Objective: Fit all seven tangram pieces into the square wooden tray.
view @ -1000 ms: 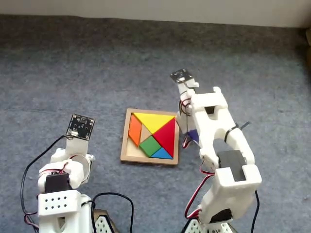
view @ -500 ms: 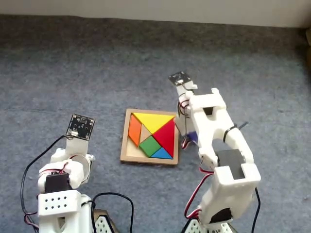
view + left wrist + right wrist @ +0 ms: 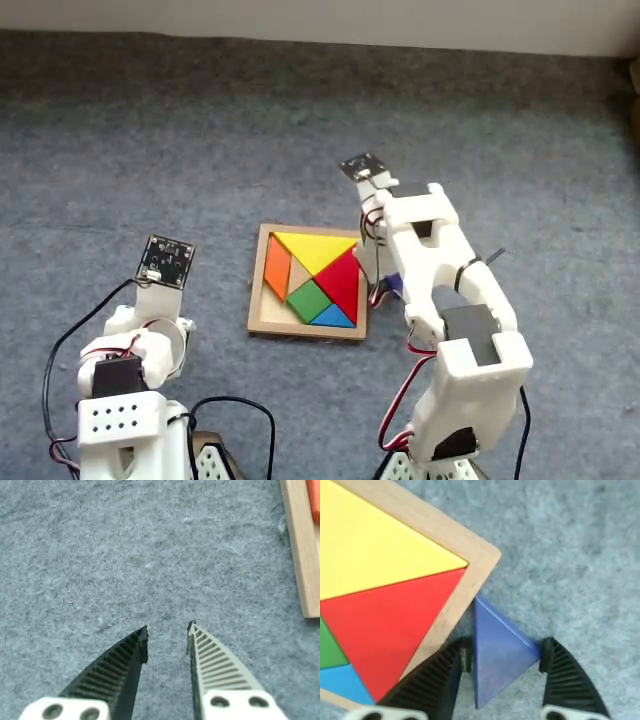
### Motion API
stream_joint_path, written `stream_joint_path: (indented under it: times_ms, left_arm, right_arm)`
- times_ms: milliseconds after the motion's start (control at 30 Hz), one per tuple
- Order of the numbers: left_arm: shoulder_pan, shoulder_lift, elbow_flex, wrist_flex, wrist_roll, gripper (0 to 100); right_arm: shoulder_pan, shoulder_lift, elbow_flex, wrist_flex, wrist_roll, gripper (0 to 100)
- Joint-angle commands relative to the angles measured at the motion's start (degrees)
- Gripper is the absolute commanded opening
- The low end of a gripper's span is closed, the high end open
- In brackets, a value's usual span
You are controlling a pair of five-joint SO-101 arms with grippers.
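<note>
The square wooden tray lies mid-table with yellow, red, orange, green and light blue pieces in it. A small bare wood gap shows beside the orange piece. A dark blue triangle sits just outside the tray's right rim, and my right gripper is closing on it, one finger at each side. In the high view that triangle peeks out under the right arm. My left gripper hangs open over bare carpet, left of the tray's edge.
Grey carpet covers the whole table. The left arm stands folded at the lower left, well apart from the tray. Open carpet lies behind and to both sides of the tray.
The right arm has lowered slightly, with the dark blue triangle staying in place. The left arm has not moved.
</note>
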Motion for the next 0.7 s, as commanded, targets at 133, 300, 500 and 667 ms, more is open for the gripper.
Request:
stream_joint_path:
  times_ms: [133,300,500,667]
  left_arm:
    - [-0.7,-0.7,-0.4,-0.6,0.2,15]
    - [-0.7,-0.7,-0.4,-0.6,0.2,15]
    - [-0.7,-0.7,-0.4,-0.6,0.2,15]
    - [-0.7,-0.7,-0.4,-0.6,0.2,15]
  right_arm:
    - [1.5,-6.8,1.1,0.6,-0.2,10.1]
    - [3.8,-15.1,4.4,0.6,-0.2,10.1]
    - [4.0,-23.7,8.7,0.6,-0.1,10.1]
    - [0.5,-31.2,11.8,0.6,-0.6,10.1]
